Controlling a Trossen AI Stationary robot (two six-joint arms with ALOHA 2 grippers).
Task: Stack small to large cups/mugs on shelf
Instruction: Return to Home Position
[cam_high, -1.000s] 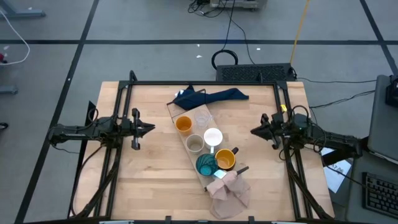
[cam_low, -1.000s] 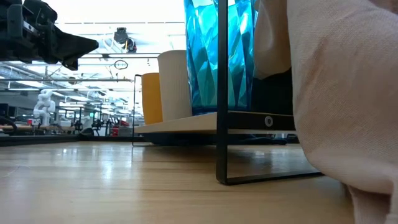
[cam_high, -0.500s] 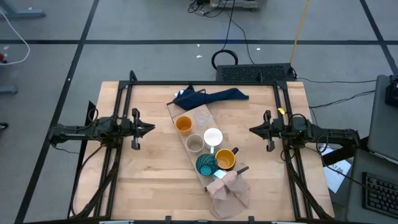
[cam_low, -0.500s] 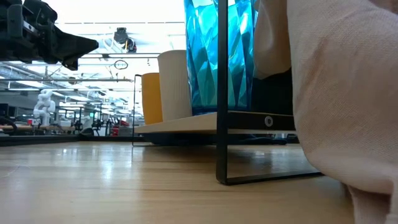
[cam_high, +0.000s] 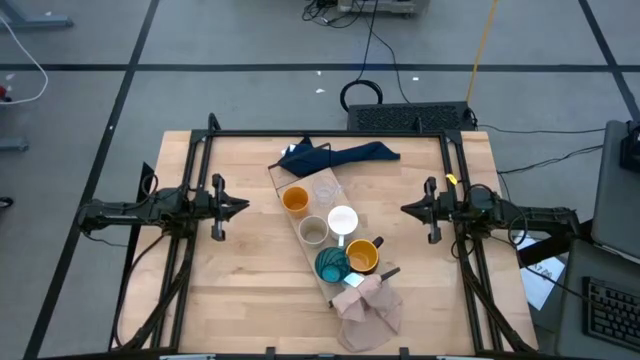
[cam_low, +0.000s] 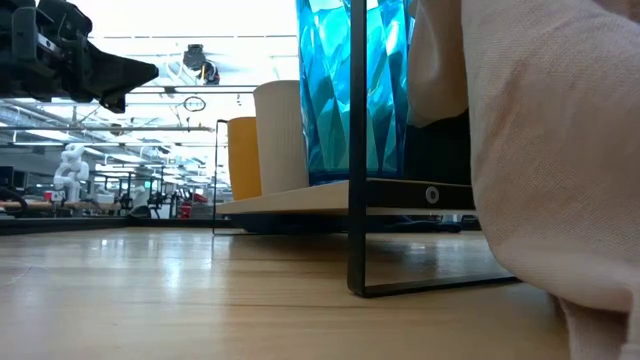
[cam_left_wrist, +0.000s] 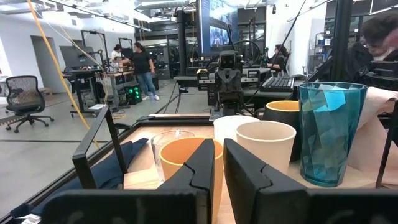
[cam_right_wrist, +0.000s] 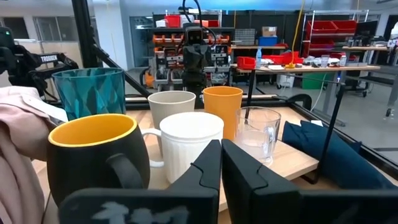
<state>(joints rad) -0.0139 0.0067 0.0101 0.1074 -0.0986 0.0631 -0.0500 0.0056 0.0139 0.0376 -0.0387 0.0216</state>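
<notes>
The pale wooden shelf (cam_high: 279, 174) runs slantwise across the table's middle. On it stand the orange cup (cam_high: 294, 200), the clear glass (cam_high: 325, 187), the beige-grey cup (cam_high: 313, 231), the white mug (cam_high: 343, 220), the teal cup (cam_high: 331, 265) and the mustard-yellow mug (cam_high: 362, 256). My left gripper (cam_high: 241, 207) hangs shut to the left of the shelf, and my right gripper (cam_high: 406, 210) hangs shut to its right. Both point level at the cups and touch nothing. From my left wrist the orange cup (cam_left_wrist: 180, 158) stands nearest; from my right wrist the mustard-yellow mug does.
A dark blue cloth (cam_high: 340, 153) lies by the shelf's far end. A pinkish-beige cloth (cam_high: 368, 308) is bunched at its near end and fills the right of the low view (cam_low: 540, 150). Black frame rails (cam_high: 320, 133) border the table. Bare wood lies near left and near right.
My right arm has swung from a slant to lie straight across the table's right side. Its wrist has rolled upright, and its gripper stays in about the same place. The cups and the shelf have not moved.
</notes>
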